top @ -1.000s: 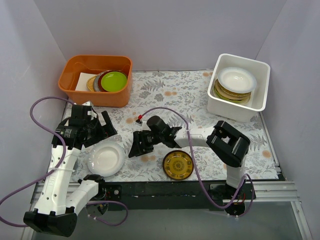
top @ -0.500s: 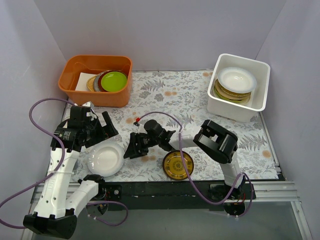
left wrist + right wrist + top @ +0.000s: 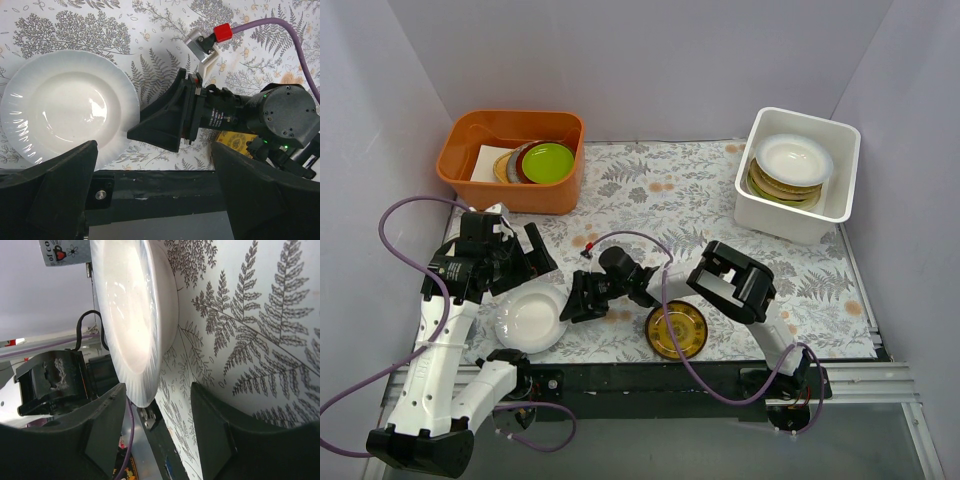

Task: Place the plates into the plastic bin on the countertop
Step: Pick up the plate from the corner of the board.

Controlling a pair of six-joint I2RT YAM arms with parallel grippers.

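walls [image 3: 640,60]: plain pale lilac, three sides | near edge: black strip [image 3: 620,385], metal rail [image 3: 868,378] | light: even

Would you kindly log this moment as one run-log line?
right gripper: open, at white plate rim | left gripper: open, empty | amber plate: on countertop

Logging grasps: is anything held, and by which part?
Nothing is held. The right gripper stands open at the rim of the white plate; the left gripper is open.
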